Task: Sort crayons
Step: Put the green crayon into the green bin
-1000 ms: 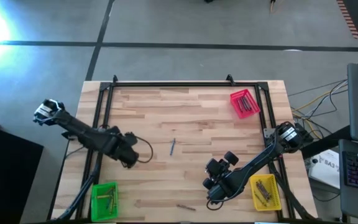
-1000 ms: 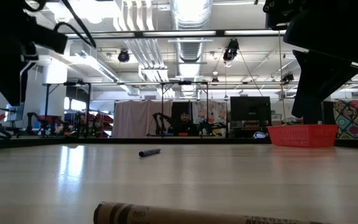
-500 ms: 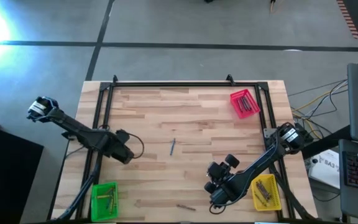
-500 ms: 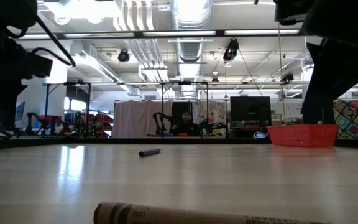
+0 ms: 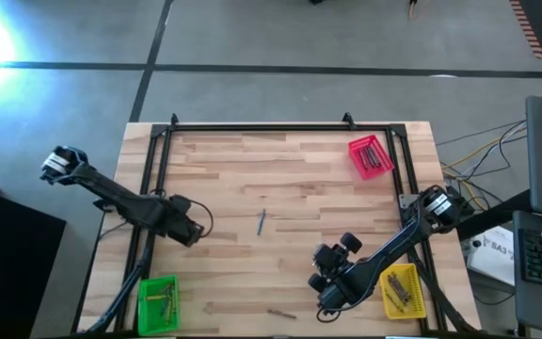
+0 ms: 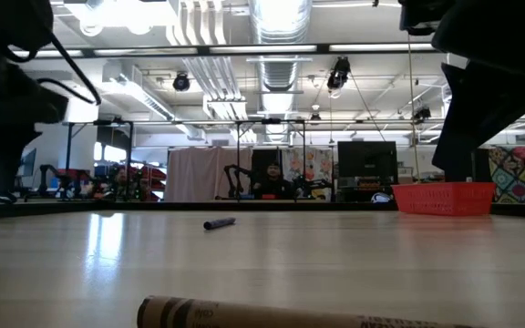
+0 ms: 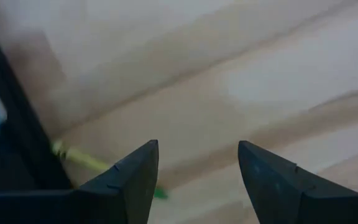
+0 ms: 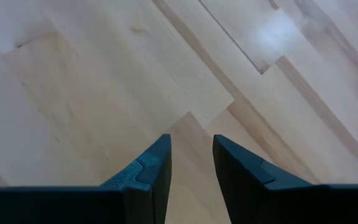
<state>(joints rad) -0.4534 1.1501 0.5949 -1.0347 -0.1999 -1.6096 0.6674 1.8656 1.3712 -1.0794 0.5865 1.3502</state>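
Leftmost, my left hand (image 5: 194, 233) hangs over the left side of the tabletop (image 5: 290, 188), just beyond the green tray (image 5: 157, 303) in the near left corner; its fingers (image 7: 135, 177) stand wide apart with nothing between them, only bare wood beneath. That green tray holds a few crayons (image 5: 162, 299). Near the middle of the tabletop a single blue crayon (image 5: 261, 222) lies alone, well apart from both of my hands; the low view shows it as a small dark stick (image 6: 219, 222) flat on the wood. Closer to the near edge, a brownish crayon (image 5: 282, 314) lies by itself, and it fills the bottom of the low view (image 6: 290, 314). Just to its right, my right hand (image 5: 327, 303) hovers over the tabletop, fingers (image 8: 148, 171) parted by a narrow gap and gripping nothing. Beside it in the near right corner sits the yellow tray (image 5: 402, 290) with several crayons inside, and at the far right the red tray (image 5: 371, 156) holds more.
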